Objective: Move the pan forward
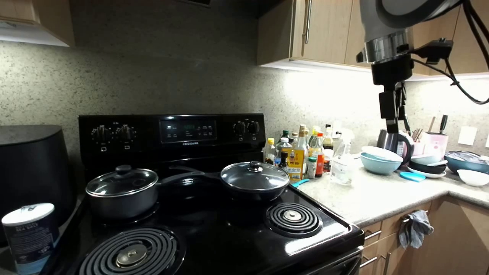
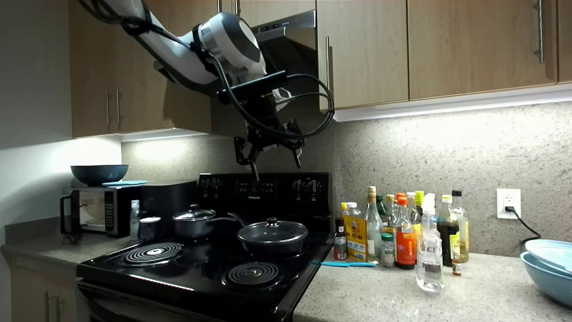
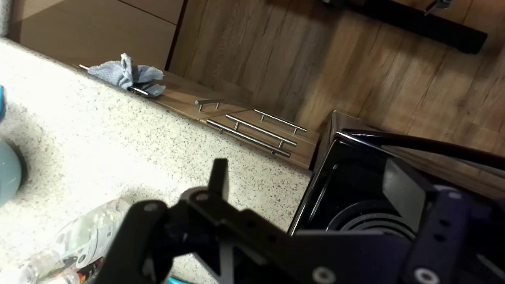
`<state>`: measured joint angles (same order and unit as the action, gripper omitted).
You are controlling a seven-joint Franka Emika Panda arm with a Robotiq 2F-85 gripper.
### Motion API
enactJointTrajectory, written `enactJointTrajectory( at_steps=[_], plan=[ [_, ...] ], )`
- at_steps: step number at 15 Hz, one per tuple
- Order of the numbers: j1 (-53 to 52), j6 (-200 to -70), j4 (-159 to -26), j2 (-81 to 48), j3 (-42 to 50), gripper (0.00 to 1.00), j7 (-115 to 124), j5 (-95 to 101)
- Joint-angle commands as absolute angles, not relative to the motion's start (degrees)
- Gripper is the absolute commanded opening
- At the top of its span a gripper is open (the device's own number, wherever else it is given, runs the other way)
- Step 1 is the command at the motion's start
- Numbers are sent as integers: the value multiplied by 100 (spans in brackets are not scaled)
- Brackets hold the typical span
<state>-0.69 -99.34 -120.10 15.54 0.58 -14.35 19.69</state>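
My hand (image 2: 277, 172): spread wide, gripping nothing. Lidded frying pan (image 2: 272, 247): below me, well apart, on stovetop surface (image 1: 217, 233). Likely stiff, fairly heavy; glass lid (image 2: 279, 230) may slide or crack. Best hold: handle (image 2: 237, 218), seemingly on side away from me.

A kitchen is recognised by its coil-burner stove (image 1: 214, 233), microwave (image 2: 94, 208), wood-grain cabinets (image 2: 469, 49) and bottles (image 2: 405, 241) grouped on the counter (image 2: 362, 295).
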Motion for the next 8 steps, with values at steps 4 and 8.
enactJointTrajectory(
  at_steps=[4,8],
  plan=[
    [-533,-10177,-11787,1163,-202,100,-1944,1614],
    [-824,-10218,-11508,820,-477,100,-2208,1593]
  ],
)
